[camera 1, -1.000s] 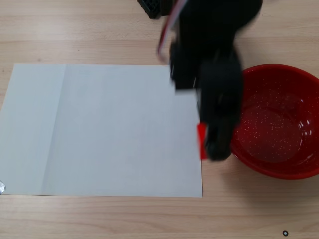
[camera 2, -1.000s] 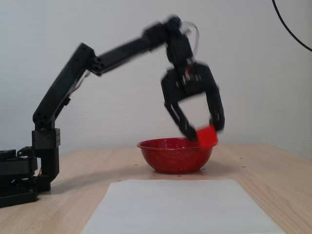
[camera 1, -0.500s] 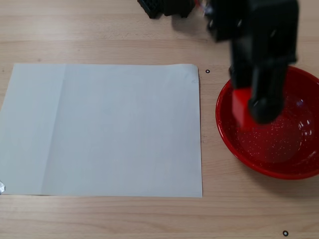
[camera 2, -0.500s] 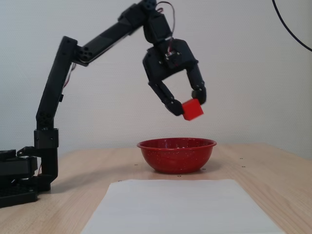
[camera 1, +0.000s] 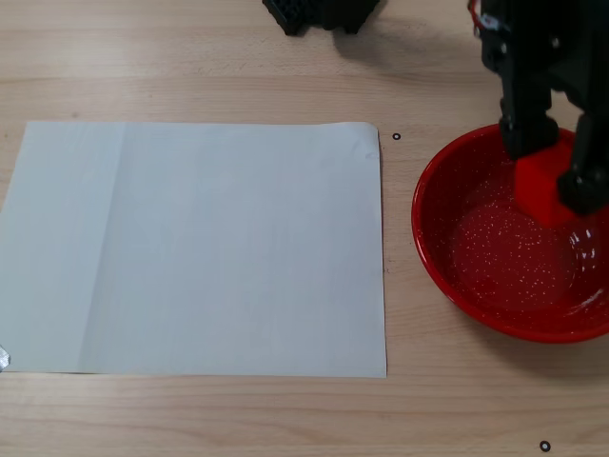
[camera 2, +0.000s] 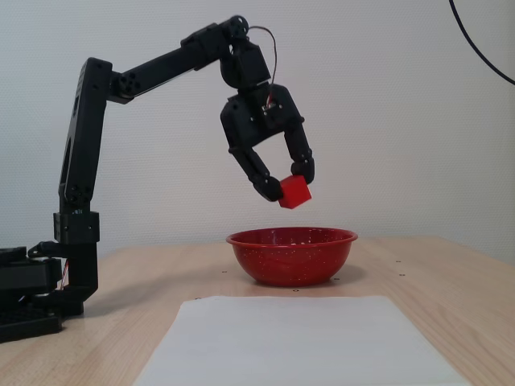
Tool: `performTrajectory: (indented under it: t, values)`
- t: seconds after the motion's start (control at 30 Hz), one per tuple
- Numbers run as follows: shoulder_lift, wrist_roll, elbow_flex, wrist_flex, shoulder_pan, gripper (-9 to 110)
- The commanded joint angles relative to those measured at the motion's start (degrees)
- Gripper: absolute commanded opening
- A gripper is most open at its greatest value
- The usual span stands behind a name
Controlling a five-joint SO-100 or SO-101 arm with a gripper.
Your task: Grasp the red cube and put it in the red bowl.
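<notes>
Black gripper (camera 2: 287, 182) fingers are closed tight on the red cube (camera 2: 294, 191), one finger on each side of it. In the side fixed view the cube hangs in the air, tipped so one corner points down. It is above the red bowl (camera 2: 292, 256) and does not touch it. There is a clear gap between the cube and the rim.

From the fixed view that looks down, the gripper (camera 1: 550, 169) shows at the right edge, with the cube (camera 1: 542, 190) between its two fingers. Here the cube sits over the top part of the bowl (camera 1: 447, 267). The bowl is round and shiny, with tiny white dots inside. Part of it runs off the right edge of this view.

The black arm (camera 2: 84, 161) stands on its base at the left of the side view, goes up, and reaches over to the right. A thin wire (camera 2: 261, 36) loops near the top of the arm; I think it goes into the wrist, but it is too small to be sure.

A big white sheet of paper (camera 1: 200, 248) lies flat on the wooden table (camera 1: 190, 57). It is just left of the bowl in the view from above, and they do not touch. A few small dark rings (camera 1: 397, 136) sit on the table near the paper.
</notes>
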Motion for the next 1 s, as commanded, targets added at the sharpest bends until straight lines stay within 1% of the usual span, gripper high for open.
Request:
performTrajectory:
  t: [0.0,0.07,0.17,0.33,0.47,0.57,0.67,0.73,0.97]
  values:
    - [6.0,1.8,-1.1,-2.4,0.3,14]
    - [5.4,2.7,0.4,-3.1,0.2,19]
    - [4.7,3.5,1.1,-3.2,-0.2,24]
    - [4.2,3.8,0.9,-3.3,-0.6,26]
    - [4.3,3.3,-0.4,-3.1,-0.8,23]
    - [4.7,2.9,-1.3,-2.7,-1.0,18]
    - [5.2,2.2,-1.9,-2.3,-1.4,11]
    - [5.8,1.2,-2.0,-2.0,-1.8,1]
    - [7.7,0.6,-2.0,0.2,-3.1,0]
